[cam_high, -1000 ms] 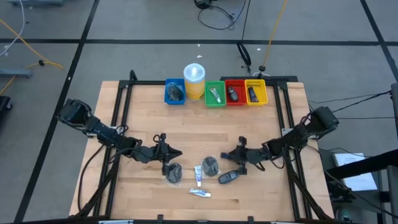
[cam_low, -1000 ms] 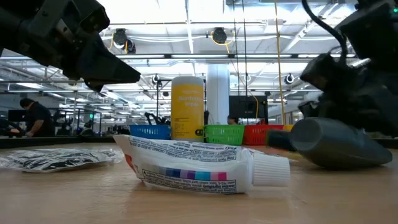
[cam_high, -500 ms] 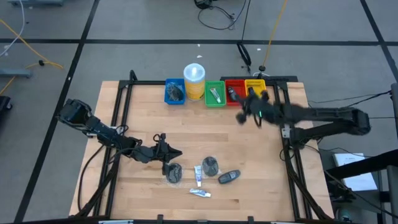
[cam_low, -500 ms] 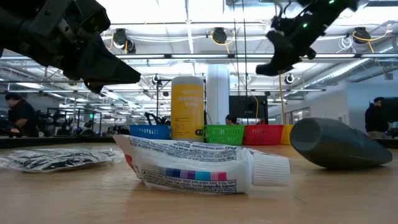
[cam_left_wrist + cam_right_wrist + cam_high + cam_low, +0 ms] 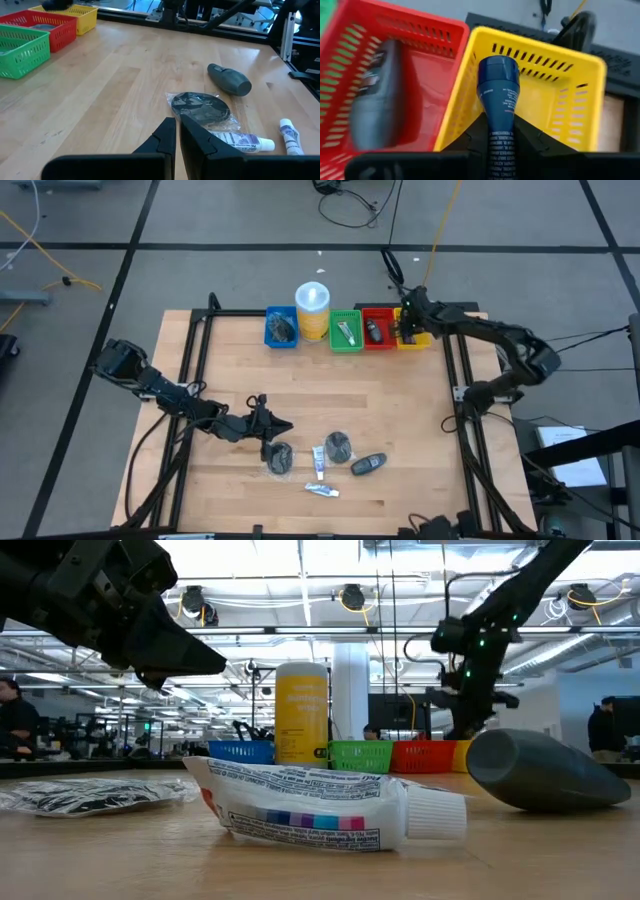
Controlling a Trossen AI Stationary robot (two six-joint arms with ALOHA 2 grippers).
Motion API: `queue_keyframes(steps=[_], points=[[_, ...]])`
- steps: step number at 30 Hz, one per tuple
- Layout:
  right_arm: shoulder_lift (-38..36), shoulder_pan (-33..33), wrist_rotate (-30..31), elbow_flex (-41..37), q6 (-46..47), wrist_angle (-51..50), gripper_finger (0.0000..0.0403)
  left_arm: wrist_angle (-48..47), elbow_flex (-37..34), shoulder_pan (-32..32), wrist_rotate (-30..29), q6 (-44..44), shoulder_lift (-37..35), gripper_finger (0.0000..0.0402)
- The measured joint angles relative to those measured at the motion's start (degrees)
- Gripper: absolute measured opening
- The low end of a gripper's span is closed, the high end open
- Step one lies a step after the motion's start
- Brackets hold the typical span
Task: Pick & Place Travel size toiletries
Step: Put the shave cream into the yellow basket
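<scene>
right gripper [image 5: 498, 131] grips blue tube [image 5: 498, 97] (seemingly above yellow bin [image 5: 560, 85]).

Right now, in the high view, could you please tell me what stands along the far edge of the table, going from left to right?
Blue bin → yellow cylinder with a white lid → green bin → red bin → yellow bin, with the right tool over it, shut on a dark blue tube.

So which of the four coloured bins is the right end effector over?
The yellow bin, the end one beside the red bin. The right end effector holds a dark blue tube above it.
</scene>
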Motion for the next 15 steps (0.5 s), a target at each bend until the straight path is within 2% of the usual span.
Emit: queue_keyframes(steps=[8, 11, 15], points=[[5.0, -3.5, 0.5, 0.0, 1.3, -0.6, 0.0057, 0.1, 0.0, 0.0, 0.0, -0.2, 0.0, 0.0021], [5.1, -3.9, 0.5, 0.0, 1.2, -0.8, 0.0085, 0.1, 0.0, 0.0, 0.0, -0.5, 0.0, 0.0021], [4.4, -3.9, 1.1, 0.0, -1.7, -0.6, 0.0142, 0.1, 0.0, 0.0, 0.0, -1.4, 0.0, 0.0021]])
